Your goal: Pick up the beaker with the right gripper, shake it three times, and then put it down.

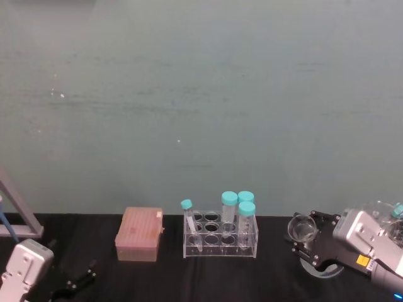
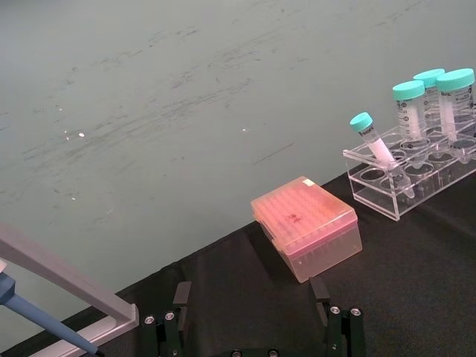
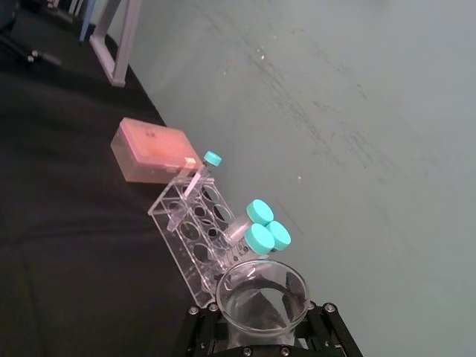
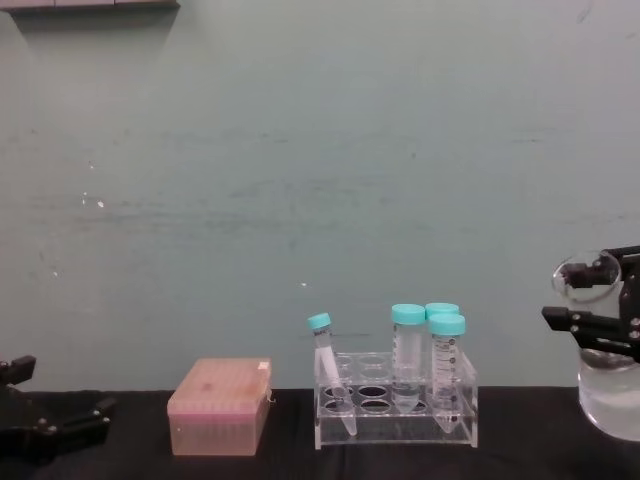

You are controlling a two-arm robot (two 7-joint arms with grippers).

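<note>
1. In the chest view, the beaker point(image 4: 608, 405) is seen from the side at the right end of the table point(image 4: 520, 465), right of the tube rack point(image 4: 395, 410). Clear liquid is seen in its wide base, which the gripper largely covers in the head view.
2. In the right wrist view, the right gripper point(image 3: 262, 320) is seen with its jaws pinching the beaker's neck just under the flared rim.
3. In the left wrist view, the left gripper point(image 2: 251, 309) is shown low at the table's left end, its jaws spread around nothing.
4. Three large capped tubes point(image 4: 408, 355) are held upright in the rack, and one slim tube point(image 4: 326, 358) leans.
5. A closed pink box point(image 4: 218, 405) is placed left of the rack.
</note>
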